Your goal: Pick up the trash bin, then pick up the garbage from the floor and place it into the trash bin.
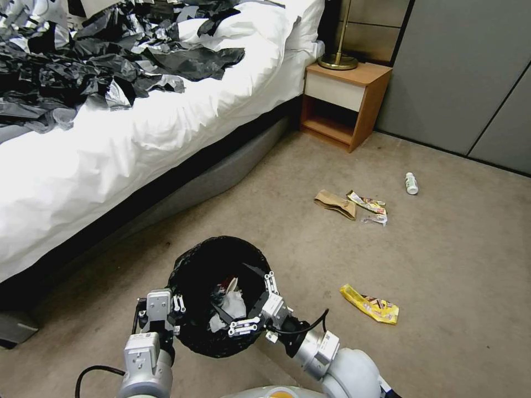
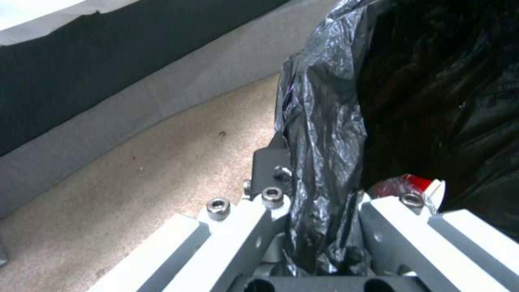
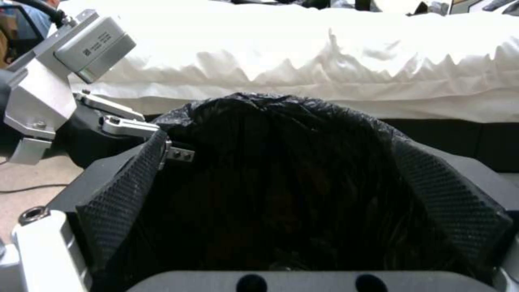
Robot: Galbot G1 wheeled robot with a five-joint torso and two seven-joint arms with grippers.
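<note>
Beside the white bed point(image 1: 110, 149), the robot held the trash bin point(image 1: 210, 265) above the carpeted floor point(image 1: 442, 265), its left hand point(image 2: 316, 211) clamped on the bag-lined rim while the right hand point(image 1: 260, 304) hung spread wide over the bin's mouth, holding nothing. A red-white packet point(image 2: 403, 184) and white tissue point(image 1: 232, 304) lay inside. The work appeared to stand between drops; a yellow wrapper point(image 1: 369, 303), brown paper bag point(image 1: 335, 203), snack wrapper point(image 1: 368, 203) and small white bottle point(image 1: 411, 183) awaited, calling for a reach to the right.
</note>
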